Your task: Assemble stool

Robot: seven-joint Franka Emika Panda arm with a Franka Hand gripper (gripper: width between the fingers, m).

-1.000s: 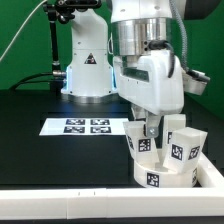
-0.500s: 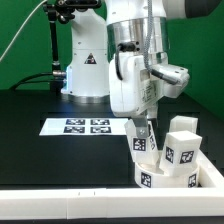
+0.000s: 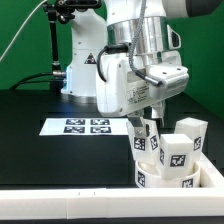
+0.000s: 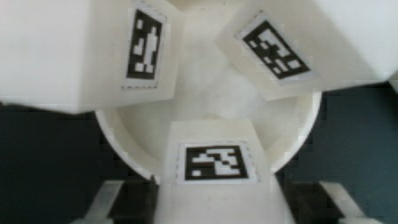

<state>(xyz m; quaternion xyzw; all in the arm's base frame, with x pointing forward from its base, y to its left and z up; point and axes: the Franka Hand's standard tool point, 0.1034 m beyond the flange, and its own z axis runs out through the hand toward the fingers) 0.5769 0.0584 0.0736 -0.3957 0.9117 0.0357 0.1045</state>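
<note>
Black counter (image 3: 40, 100) fills the scene's near ground, and on it, toward the exterior view's left, lies the marker board (image 3: 82, 126), flat and apart from the arm. Further right the white Panda arm (image 3: 135, 75) reaches down over the stool (image 3: 165, 155), which sits on the counter at the exterior view's right, hard against the white border rails (image 3: 215, 178). Three tagged legs (image 3: 183, 148) stand up from the round seat (image 3: 150, 170). The fingers (image 4: 107, 203) straddle one of the legs, set partway apart with the leg between them; whether they actually press on it the pictures do not settle.
</note>
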